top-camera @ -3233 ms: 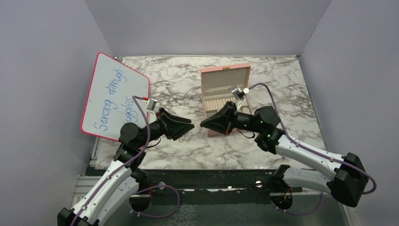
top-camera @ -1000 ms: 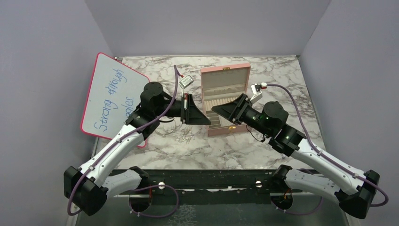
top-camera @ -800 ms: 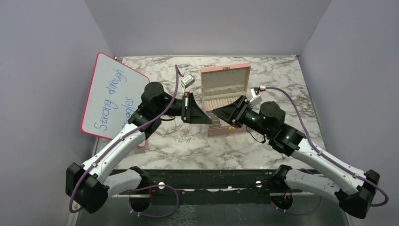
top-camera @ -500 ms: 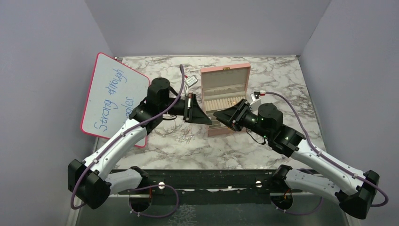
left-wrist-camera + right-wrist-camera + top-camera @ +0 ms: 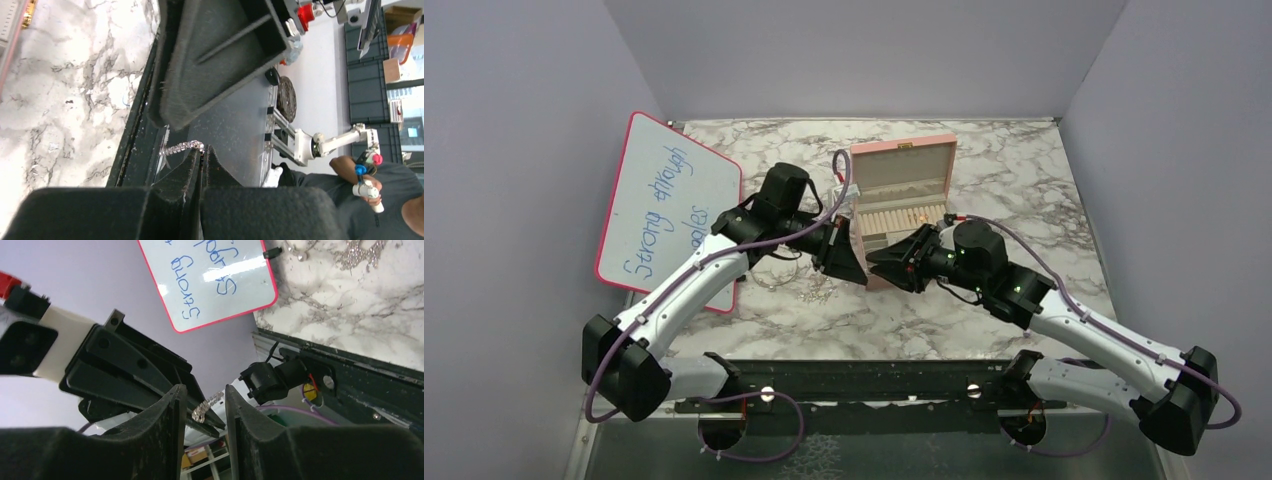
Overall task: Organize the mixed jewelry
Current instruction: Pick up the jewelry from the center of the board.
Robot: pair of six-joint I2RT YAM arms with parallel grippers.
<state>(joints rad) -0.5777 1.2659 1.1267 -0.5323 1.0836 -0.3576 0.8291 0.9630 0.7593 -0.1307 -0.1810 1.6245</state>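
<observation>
Over the last second the left arm's elbow has swung in toward the box. The right gripper (image 5: 874,263) has dipped toward the near edge with its jaws opening partway. The two tips now meet just in front of the box's near left corner. The left gripper (image 5: 860,274) is pinched tight on one end of a short jewelled silver strand (image 5: 184,146). The rest of the strand curves out free beyond its fingertips in the left wrist view. In the right wrist view the same strand (image 5: 205,407) lies in the gap between the right gripper's fingers (image 5: 176,405). They stand a narrow way apart, and whether either pad touches it cannot be told. Just left of the grippers a scatter of loose jewelry pieces (image 5: 812,294) lies on the marble table (image 5: 1024,180), with a thin silver hoop (image 5: 771,282) beside them. Beyond the grippers is the pink jewelry box (image 5: 902,170), its lid raised upright and a row of cream ring rolls showing inside. Further left a red-framed whiteboard (image 5: 669,205) with blue handwriting leans against the wall.
</observation>
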